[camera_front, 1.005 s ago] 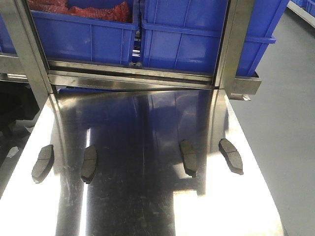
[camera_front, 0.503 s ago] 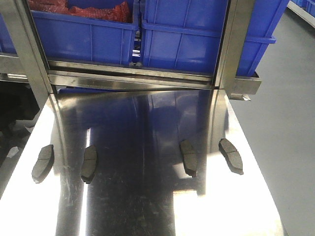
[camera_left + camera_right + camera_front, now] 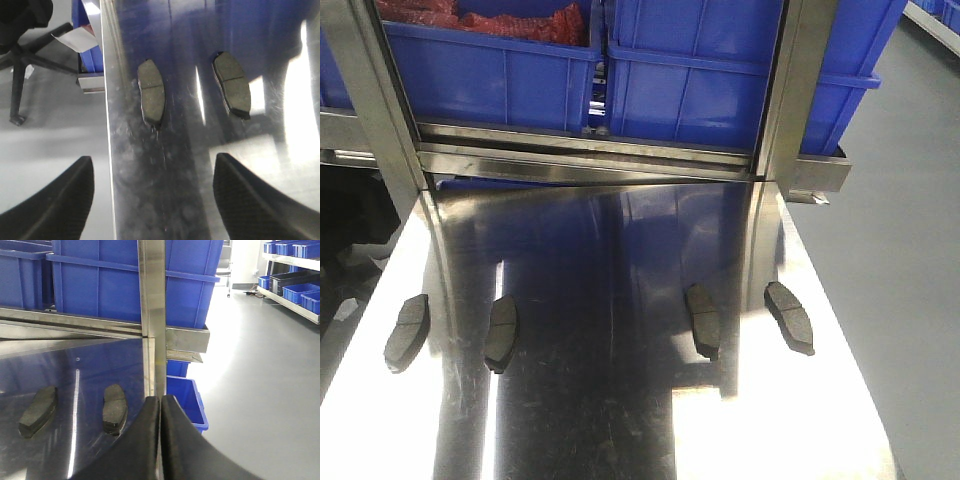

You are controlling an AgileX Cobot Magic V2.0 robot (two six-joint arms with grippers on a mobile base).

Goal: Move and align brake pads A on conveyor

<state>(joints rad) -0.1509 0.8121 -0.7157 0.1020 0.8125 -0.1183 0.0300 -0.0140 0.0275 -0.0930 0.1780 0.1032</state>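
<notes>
Several brake pads lie apart in a row on the shiny steel conveyor (image 3: 620, 420): two at the left (image 3: 406, 331) (image 3: 501, 332) and two at the right (image 3: 702, 319) (image 3: 789, 316). My left gripper (image 3: 154, 159) is open and empty above the conveyor's left edge, with two pads (image 3: 151, 98) (image 3: 232, 84) ahead of it. My right gripper (image 3: 160, 400) is shut on nothing near the conveyor's right edge, and the nearest pad (image 3: 114, 407) lies just left of its tips, with another pad (image 3: 38, 410) farther left.
Blue bins (image 3: 690, 70) sit on a steel rack behind the conveyor, between upright posts (image 3: 790, 90) (image 3: 380, 100). A black chair base (image 3: 20, 55) stands on the floor to the left. A blue bin (image 3: 185, 395) sits on the floor under the rack at right.
</notes>
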